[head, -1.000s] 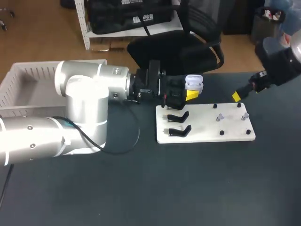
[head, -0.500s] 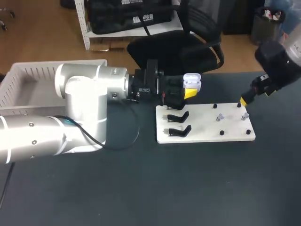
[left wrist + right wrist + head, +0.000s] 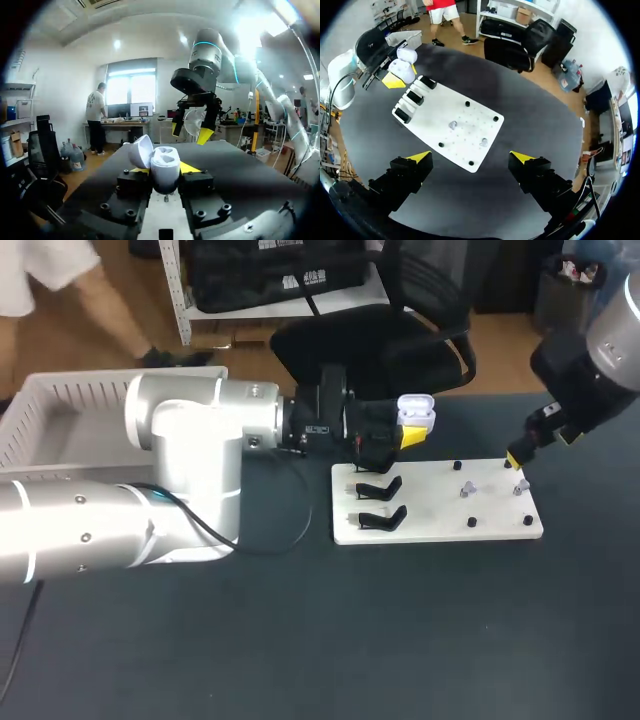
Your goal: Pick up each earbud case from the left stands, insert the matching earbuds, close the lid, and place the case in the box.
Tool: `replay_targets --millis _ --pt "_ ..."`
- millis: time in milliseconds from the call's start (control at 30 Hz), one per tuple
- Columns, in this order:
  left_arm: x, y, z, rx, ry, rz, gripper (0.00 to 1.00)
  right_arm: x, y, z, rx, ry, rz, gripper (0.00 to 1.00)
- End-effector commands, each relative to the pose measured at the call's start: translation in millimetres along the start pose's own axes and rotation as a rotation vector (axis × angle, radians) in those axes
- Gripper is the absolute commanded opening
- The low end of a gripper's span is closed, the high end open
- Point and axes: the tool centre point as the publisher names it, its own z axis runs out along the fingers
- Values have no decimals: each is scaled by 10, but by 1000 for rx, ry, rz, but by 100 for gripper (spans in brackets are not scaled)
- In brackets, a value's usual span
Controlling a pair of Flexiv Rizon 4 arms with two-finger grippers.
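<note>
My left gripper (image 3: 404,434) is shut on a white earbud case (image 3: 414,412), held in the air just beyond the white board's (image 3: 437,525) far left corner. In the left wrist view the case (image 3: 165,166) sits upright between the fingers, its lid (image 3: 140,150) swung open and both sockets bare. Three black stands (image 3: 381,488) on the board are bare. Two small earbuds (image 3: 466,488) (image 3: 520,485) rest on pegs at the board's right half. My right gripper (image 3: 514,459) hangs open over the board's far right corner; its wrist view shows the earbuds (image 3: 453,124) (image 3: 483,142) below its spread fingers.
A white slatted basket (image 3: 60,405) stands at the table's far left, partly hidden by my left arm. Small black pegs (image 3: 471,523) dot the board. Dark table surface stretches in front of the board.
My right gripper has come down and inward to the board's far right corner. The left arm with the case has shifted slightly.
</note>
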Motion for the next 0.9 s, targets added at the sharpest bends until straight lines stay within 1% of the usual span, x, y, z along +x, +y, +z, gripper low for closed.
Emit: replay_targets --millis 33,233,267,367,400,433,500,533,600,800,900 --pt "20 -13 46 1 -6 7 0 18 14 12 18 -7 5 100" --pt "16 -35 55 7 -14 23 0 32 -2 17 20 -5 8 100" --pt "16 -39 52 -7 -10 15 0 36 -7 21 19 -4 8 100" --pt "16 -40 52 -9 -9 13 0 36 -12 24 21 9 2 100" --pt "16 -40 52 -9 -9 13 0 29 -13 31 122 102 -61 100" --pt "16 -40 52 -9 -9 13 0 20 6 58 128 121 -100 100" --pt "16 -40 52 -9 -9 13 0 -5 9 41 71 66 -56 100" --pt "16 -40 52 -9 -9 13 0 -7 -3 33 70 60 -48 100" --pt "16 -40 52 -9 -9 13 0 -5 -40 22 89 58 -43 100" --pt "16 -40 52 -9 -9 13 0 22 -111 80 101 59 -48 100" --pt "16 -40 52 -9 -9 13 0 34 -166 129 121 92 -76 100"
